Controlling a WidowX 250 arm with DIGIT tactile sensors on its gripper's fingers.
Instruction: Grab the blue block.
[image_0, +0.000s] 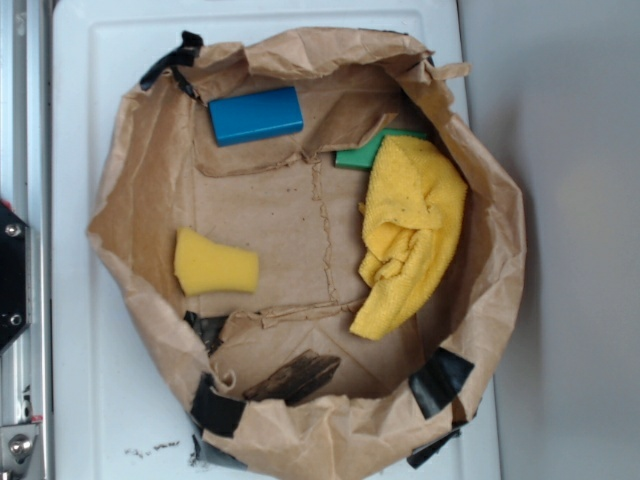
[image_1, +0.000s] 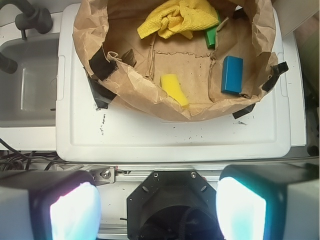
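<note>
The blue block (image_0: 256, 115) lies flat on the floor of a crumpled brown paper bag (image_0: 150, 300), near its upper left wall. In the wrist view the blue block (image_1: 232, 74) sits at the bag's right side, far ahead of my gripper (image_1: 157, 207). The gripper hangs high above the robot's base, well back from the bag, open, with a wide gap and nothing between its two pale pads (image_1: 74, 212). The gripper itself does not appear in the exterior view.
Inside the bag lie a yellow sponge (image_0: 214, 263), a crumpled yellow cloth (image_0: 410, 230) and a flat green block (image_0: 372, 150) partly under the cloth. The bag (image_1: 135, 85) rests on a white tray (image_1: 165, 135). A grey sink (image_1: 27, 85) is at left.
</note>
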